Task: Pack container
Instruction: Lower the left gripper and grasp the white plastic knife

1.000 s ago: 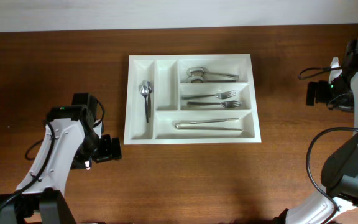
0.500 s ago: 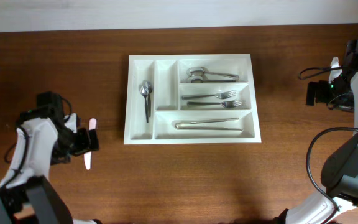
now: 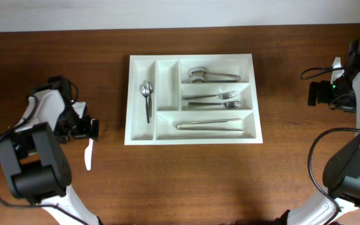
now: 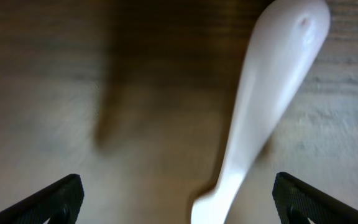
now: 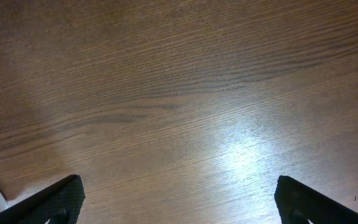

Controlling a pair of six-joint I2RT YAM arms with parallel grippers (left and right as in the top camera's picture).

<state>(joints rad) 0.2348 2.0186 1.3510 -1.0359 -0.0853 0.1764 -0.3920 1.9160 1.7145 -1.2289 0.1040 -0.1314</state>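
The white cutlery tray [image 3: 141, 135] sits in the middle of the wooden table. It holds two spoons [image 3: 146, 100] in the left upright compartment, serving spoons [image 3: 210, 75], forks [image 3: 217, 99] and tongs in the long compartments. A white plastic knife [image 3: 89, 154] lies on the table left of the tray; it fills the left wrist view [image 4: 263, 109]. My left gripper [image 3: 90, 129] is open just above it, fingers [image 4: 176, 199] spread wide to either side. My right gripper [image 3: 315, 94] is open and empty at the far right, over bare wood [image 5: 179, 199].
The second upright compartment [image 3: 166, 87] of the tray holds nothing. The table's back edge runs along the top of the overhead view, with a pale wall behind.
My left arm swung out to the left, uncovering the white knife, then came back a little to hover over it. The right arm has not moved.
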